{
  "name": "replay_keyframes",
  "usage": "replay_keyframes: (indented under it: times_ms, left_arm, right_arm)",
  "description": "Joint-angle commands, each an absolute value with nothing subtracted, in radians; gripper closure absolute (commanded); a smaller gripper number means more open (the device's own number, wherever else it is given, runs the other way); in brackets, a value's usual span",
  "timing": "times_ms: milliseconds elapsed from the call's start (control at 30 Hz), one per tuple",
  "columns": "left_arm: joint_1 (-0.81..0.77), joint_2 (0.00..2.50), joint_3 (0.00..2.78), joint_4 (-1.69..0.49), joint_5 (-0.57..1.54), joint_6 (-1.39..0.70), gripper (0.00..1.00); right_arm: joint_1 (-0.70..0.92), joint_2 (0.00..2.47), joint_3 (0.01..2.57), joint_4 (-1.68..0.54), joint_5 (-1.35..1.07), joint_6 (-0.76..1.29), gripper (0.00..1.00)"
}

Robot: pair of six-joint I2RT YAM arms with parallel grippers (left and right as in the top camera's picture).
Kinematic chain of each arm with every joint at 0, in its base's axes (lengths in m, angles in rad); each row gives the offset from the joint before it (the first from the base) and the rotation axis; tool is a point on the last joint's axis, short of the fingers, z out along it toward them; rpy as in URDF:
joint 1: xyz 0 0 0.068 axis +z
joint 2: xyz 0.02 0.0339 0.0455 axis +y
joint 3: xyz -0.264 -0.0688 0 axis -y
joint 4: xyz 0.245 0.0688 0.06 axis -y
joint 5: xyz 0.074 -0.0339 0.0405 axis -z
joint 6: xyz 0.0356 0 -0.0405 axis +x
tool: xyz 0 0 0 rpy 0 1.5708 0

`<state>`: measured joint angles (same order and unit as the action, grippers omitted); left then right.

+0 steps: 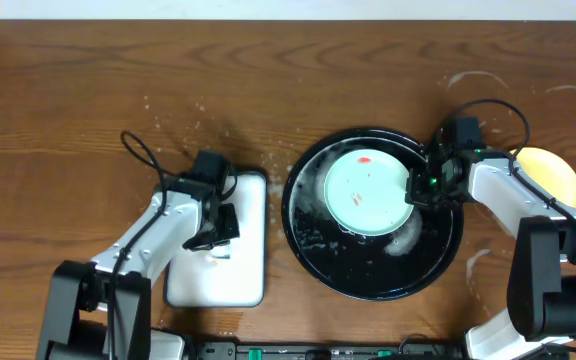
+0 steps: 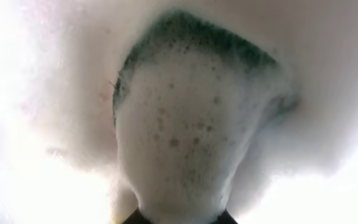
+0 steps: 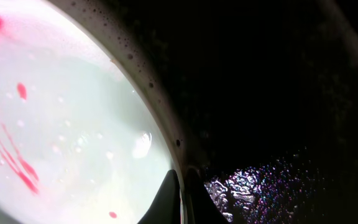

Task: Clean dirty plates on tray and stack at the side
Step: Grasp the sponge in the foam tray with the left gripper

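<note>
A pale mint green plate (image 1: 366, 192) with red sauce smears lies in the black tray (image 1: 438, 265). My right gripper (image 1: 416, 186) is shut on its right rim; the right wrist view shows both fingers (image 3: 180, 198) pinching the plate's edge (image 3: 73, 124) above the wet black tray (image 3: 272, 112). A yellow plate (image 1: 556, 172) sits on the table at the right, partly behind the right arm. My left gripper (image 1: 218, 232) is down in the white rectangular tray (image 1: 238, 285). The left wrist view shows its fingers shut on a foamy sponge (image 2: 185, 143).
Foam streaks and rings mark the wood table (image 1: 88, 90) around the yellow plate. Foam lies in the black tray to the left of and below the green plate.
</note>
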<state>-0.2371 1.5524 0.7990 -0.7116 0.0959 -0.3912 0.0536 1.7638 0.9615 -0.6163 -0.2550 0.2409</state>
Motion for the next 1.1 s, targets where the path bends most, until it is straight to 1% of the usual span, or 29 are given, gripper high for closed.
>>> replay_keyframes:
  times_ms: [0,33,67,100,133,167,200,333,433,500,667,767,800,833,867,900,933,1067]
  left_arm:
    - [-0.235,1.562,0.920,-0.797,0.112,-0.347,0.93]
    - [-0.235,1.562,0.945,-0.816,0.112,-0.340,0.92]
    - [-0.235,1.560,0.970,-0.831,0.112,-0.333,0.88]
    - [-0.235,1.561,0.998,-0.841,0.112,-0.333,0.69]
    - [-0.235,1.561,1.009,-0.839,0.112,-0.333,0.57]
    - [-0.235,1.561,1.012,-0.834,0.112,-0.328,0.49]
    - [-0.235,1.561,1.012,-0.827,0.112,-0.320,0.44]
    - [-0.235,1.562,1.011,-0.821,0.066,-0.310,0.38]
    - [-0.235,1.562,0.993,-0.780,0.059,-0.307,0.38]
    - [-0.235,1.564,0.960,-0.713,0.059,-0.307,0.37]
    - [-0.235,1.600,0.855,-0.522,0.059,-0.307,0.38]
    - [-0.235,1.644,0.829,-0.484,0.059,-0.307,0.46]
    - [-0.235,1.654,0.828,-0.479,0.059,-0.307,0.50]
    - [-0.235,1.669,0.829,-0.471,0.058,-0.301,0.62]
    - [-0.235,1.679,0.829,-0.462,0.058,-0.294,0.77]
    - [-0.235,1.685,0.829,-0.453,0.058,-0.287,0.86]
    - [-0.235,1.686,0.829,-0.448,0.058,-0.280,0.92]
    - [-0.232,1.670,0.855,-0.461,0.056,-0.273,0.93]
  right_arm:
    - [0.046,1.782,0.947,-0.632,-0.181,0.231,0.99]
    - [0.046,1.782,0.947,-0.632,-0.181,0.231,0.99]
    - [0.046,1.782,0.947,-0.632,-0.181,0.231,0.99]
    - [0.046,1.782,0.947,-0.632,-0.181,0.231,0.99]
    - [0.046,1.782,0.947,-0.632,-0.181,0.231,0.99]
    - [0.046,1.782,0.947,-0.633,-0.181,0.231,0.99]
    - [0.046,1.782,0.947,-0.633,-0.181,0.231,0.99]
    - [0.046,1.782,0.947,-0.632,-0.181,0.231,0.99]
    - [0.046,1.782,0.947,-0.631,-0.181,0.231,0.99]
    - [0.046,1.782,0.947,-0.628,-0.181,0.231,0.99]
    - [0.046,1.782,0.947,-0.628,-0.182,0.231,0.99]
    - [0.046,1.782,0.947,-0.629,-0.185,0.231,0.99]
    - [0.046,1.782,0.947,-0.629,-0.185,0.231,0.99]
    - [0.046,1.782,0.947,-0.629,-0.185,0.231,0.99]
    - [0.046,1.782,0.947,-0.629,-0.185,0.231,0.99]
    - [0.046,1.782,0.947,-0.629,-0.185,0.231,0.99]
    - [0.046,1.782,0.947,-0.629,-0.185,0.231,0.99]
    - [0.046,1.782,0.947,-0.633,-0.187,0.231,0.99]
